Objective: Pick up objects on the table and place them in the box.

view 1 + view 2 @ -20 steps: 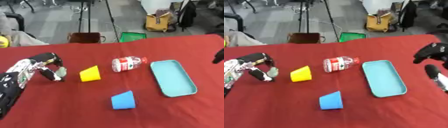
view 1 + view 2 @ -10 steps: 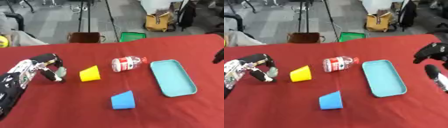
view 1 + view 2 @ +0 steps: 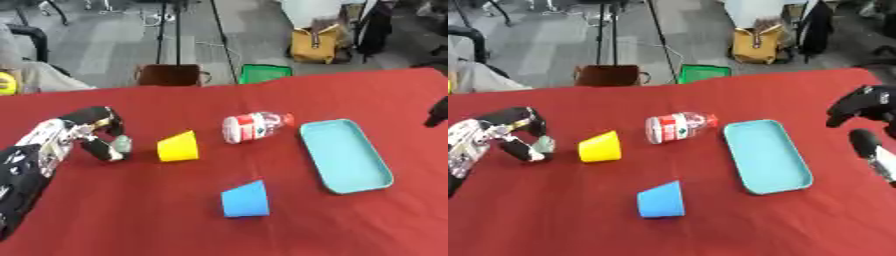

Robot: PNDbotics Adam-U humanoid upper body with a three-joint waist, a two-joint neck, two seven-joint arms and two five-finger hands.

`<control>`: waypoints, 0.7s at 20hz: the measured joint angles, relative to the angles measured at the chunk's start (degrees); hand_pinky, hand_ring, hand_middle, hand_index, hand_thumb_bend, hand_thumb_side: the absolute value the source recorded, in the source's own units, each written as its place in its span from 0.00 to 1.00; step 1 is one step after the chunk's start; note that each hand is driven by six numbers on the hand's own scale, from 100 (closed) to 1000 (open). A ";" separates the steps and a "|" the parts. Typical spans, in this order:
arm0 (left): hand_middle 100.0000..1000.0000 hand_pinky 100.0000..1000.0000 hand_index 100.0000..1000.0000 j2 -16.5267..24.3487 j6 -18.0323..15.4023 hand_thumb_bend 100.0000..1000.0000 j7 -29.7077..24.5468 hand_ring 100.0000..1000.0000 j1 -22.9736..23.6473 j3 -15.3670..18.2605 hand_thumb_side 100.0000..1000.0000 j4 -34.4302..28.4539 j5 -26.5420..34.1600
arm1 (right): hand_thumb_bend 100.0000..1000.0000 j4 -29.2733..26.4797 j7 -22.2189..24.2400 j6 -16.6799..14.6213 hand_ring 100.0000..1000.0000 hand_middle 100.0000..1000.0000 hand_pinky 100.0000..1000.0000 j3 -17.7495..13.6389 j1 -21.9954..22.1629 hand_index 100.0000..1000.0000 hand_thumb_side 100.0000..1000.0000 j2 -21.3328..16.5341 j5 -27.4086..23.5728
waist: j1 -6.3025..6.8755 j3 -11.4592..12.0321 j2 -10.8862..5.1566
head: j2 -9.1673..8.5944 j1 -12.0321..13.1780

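On the red bench [image 3: 350, 90] four things are seen: a yellow cup [image 3: 178, 146] lying on its side, a blue cup [image 3: 245, 199] also tipped over, a small plastic bottle [image 3: 254, 125] with a red label, and a shallow teal tray [image 3: 345, 154], which is taken to be the box of the task. Nothing is in the tray yet.

The left robot hand [image 3: 98, 136] is at 9 o'clock of the yellow cup, just beside it but not touching. Its fingers are curled into a hook and a small pale green object is between them. The right robot hand [image 3: 866, 106] is at the 3 o'clock edge, well apart from the tray; its fingers are bent and it is empty.

The step in hand is judged to be the grasp of the small pale green object. To do it well, the fingers should be closed around it, so that it is not pushed toward the yellow cup.

The long axis of the yellow cup runs about from 9 to 3 o'clock, with the wider end toward 3. The bottle lies from 9 to 3 o'clock, its cap toward 3, next to the tray. The tray is long from 11 to 5 o'clock.
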 measured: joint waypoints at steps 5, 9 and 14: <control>0.48 0.63 0.63 0.00 -0.86 0.55 -3.02 0.59 0.02 0.12 0.31 0.04 2.41 | 0.12 0.01 0.00 0.00 0.57 0.60 0.56 -0.01 0.00 0.71 0.40 0.16 0.00 | -0.02 0.01 0.00 | 0.00 -0.07; 0.49 0.64 0.64 0.01 -1.39 0.57 -3.98 0.59 0.02 0.32 0.29 -0.01 2.94 | 0.12 0.18 0.00 0.00 0.57 0.60 0.56 -0.01 -0.01 0.71 0.40 0.16 0.00 | -0.03 0.02 0.00 | 0.00 -0.10; 0.48 0.65 0.63 0.05 -0.54 0.54 -2.99 0.59 0.02 0.68 0.21 -0.06 2.47 | 0.12 0.29 0.00 0.00 0.57 0.60 0.56 -0.01 -0.01 0.70 0.40 0.17 0.00 | -0.03 0.02 0.00 | 0.00 -0.23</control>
